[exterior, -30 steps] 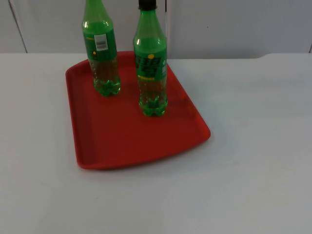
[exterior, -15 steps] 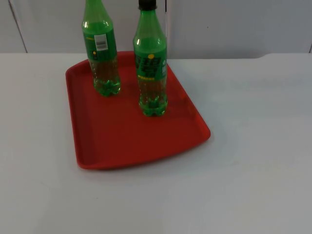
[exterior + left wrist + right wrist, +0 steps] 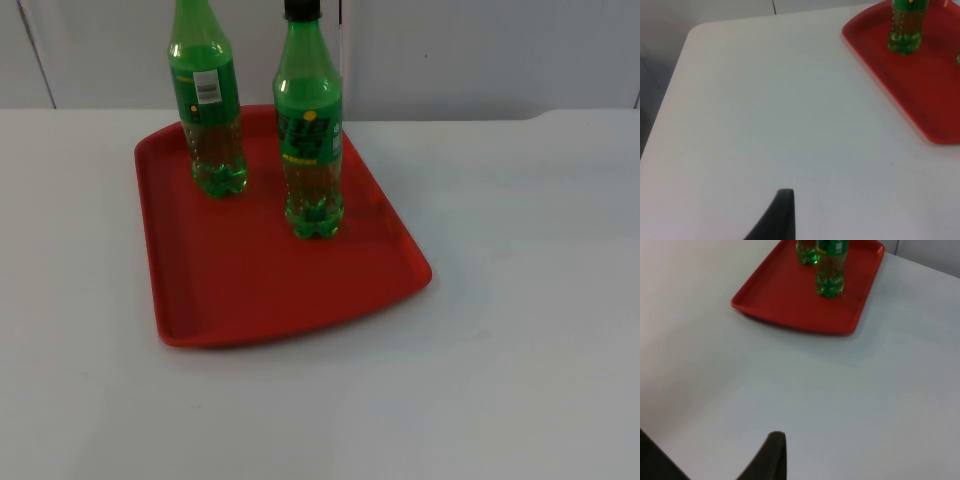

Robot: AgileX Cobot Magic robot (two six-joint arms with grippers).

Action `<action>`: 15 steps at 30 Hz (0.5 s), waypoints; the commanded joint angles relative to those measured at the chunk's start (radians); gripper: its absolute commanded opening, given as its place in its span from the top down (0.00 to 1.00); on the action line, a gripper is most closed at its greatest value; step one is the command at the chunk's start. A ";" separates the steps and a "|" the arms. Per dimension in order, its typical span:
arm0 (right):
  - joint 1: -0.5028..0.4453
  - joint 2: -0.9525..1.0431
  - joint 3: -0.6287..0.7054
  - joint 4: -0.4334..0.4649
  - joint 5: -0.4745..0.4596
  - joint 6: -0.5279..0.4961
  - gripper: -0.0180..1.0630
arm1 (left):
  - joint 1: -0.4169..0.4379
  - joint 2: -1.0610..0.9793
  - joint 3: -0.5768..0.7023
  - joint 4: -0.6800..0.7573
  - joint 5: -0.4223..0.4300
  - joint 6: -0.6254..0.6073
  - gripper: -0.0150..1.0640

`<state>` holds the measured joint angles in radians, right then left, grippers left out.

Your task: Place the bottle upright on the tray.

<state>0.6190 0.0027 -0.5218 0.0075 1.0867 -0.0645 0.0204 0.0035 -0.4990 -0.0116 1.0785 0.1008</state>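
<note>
Red tray (image 3: 270, 290) on white table (image 3: 520, 300). Nearer green bottle (image 3: 309, 130) upright, yellow-marked label, unreadable; farther bottle (image 3: 207, 100) upright, white barcode patch. Left gripper (image 3: 777, 215), right gripper (image 3: 767, 457) well apart from tray, waiting; right jaws open, left jaw state impossible to tell.

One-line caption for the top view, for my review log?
Two green bottles, one with a barcode label and one black-capped, stand upright on a red tray on the white table.
</note>
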 commanded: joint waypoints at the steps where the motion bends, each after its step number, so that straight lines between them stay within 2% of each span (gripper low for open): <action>1: -0.042 -0.003 0.005 -0.001 -0.009 0.001 0.01 | -0.007 -0.003 0.005 0.001 -0.003 0.000 0.01; 9: -0.180 -0.003 0.005 -0.001 -0.009 0.001 0.01 | -0.007 -0.003 0.005 0.001 -0.003 0.000 0.01; 13: -0.293 -0.003 0.005 -0.001 -0.009 0.001 0.01 | -0.007 -0.003 0.005 0.001 -0.003 0.000 0.01; 15: -0.307 -0.003 0.005 -0.001 -0.009 0.001 0.01 | -0.007 -0.003 0.005 0.001 -0.003 0.000 0.01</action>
<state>0.3266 0.0027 -0.5218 0.0075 1.0867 -0.0628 0.0204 0.0035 -0.4990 -0.0116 1.0785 0.1008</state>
